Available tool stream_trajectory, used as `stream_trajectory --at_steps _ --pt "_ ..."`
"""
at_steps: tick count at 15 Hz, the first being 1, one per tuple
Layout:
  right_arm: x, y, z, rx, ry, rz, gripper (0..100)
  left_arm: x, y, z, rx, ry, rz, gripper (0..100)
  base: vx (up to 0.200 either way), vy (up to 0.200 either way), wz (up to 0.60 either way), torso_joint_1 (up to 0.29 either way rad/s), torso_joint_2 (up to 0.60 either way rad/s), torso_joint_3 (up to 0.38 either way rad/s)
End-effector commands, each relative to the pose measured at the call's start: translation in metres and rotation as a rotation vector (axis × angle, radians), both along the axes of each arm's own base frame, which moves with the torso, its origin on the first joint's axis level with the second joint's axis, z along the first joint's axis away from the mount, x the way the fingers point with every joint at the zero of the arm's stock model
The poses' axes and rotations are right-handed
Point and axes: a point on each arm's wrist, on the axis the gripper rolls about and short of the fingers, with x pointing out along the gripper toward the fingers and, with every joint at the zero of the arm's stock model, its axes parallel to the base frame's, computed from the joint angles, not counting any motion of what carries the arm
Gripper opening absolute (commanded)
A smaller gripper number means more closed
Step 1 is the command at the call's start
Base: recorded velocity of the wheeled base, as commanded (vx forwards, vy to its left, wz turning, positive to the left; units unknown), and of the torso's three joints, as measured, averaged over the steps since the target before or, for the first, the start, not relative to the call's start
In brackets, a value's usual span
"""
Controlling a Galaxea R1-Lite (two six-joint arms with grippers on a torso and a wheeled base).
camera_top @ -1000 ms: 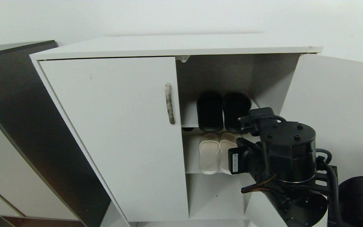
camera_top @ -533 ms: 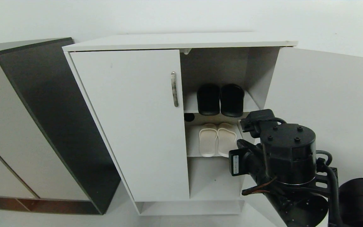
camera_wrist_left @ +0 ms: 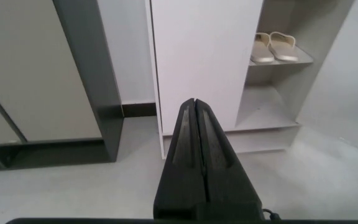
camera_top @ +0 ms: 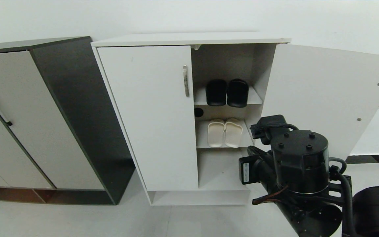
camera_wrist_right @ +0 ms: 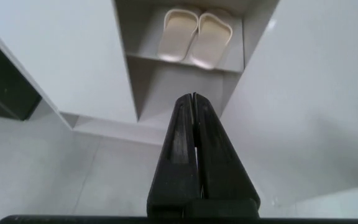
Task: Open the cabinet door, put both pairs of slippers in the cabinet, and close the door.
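The white cabinet (camera_top: 189, 39) stands with its right door (camera_top: 321, 98) swung wide and its left door (camera_top: 150, 115) closed. A black pair of slippers (camera_top: 227, 92) rests on the upper shelf. On the shelf below is a white pair (camera_top: 225, 132), also seen from the wrists (camera_wrist_left: 277, 46) (camera_wrist_right: 196, 37). My right arm (camera_top: 294, 164) hangs in front of the open half, away from the shelves. Its gripper (camera_wrist_right: 193, 98) is shut and empty, pointing below the white slippers. My left gripper (camera_wrist_left: 194, 102) is shut and empty, facing the closed door's foot.
A dark cabinet (camera_top: 77, 115) with a grey door and black handle (camera_top: 0, 112) stands close to the left of the white one. Pale bare floor (camera_top: 77, 220) stretches in front of both. The open door juts out toward the right.
The whole head picture has shifted: the camera has drawn back, so the cabinet looks smaller and farther. Slippers and doors stay put; my right arm keeps its place in the picture.
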Motion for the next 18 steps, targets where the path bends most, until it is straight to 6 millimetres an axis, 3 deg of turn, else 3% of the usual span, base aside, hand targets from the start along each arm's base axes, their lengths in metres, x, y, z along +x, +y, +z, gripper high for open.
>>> stream_trajectory --at_steps 1,15,18 --pt "0.0006 0.0008 -0.0017 -0.004 0.003 0.000 0 0.0000 0.0000 0.0001 0.000 -0.001 -0.001 0 -0.200 0.000 0.00 0.002 -0.01 -0.002" --pt "0.0032 0.0012 -0.0090 -0.024 0.016 -0.007 0 0.0000 0.0000 0.0001 -0.001 -0.001 0.001 0 0.000 0.000 0.00 0.000 0.00 0.000" --pt "0.0037 0.0019 -0.0103 -0.026 0.018 -0.007 0 0.0000 0.0000 0.0001 -0.001 -0.001 -0.001 0 0.000 0.000 0.00 0.010 -0.17 -0.273"
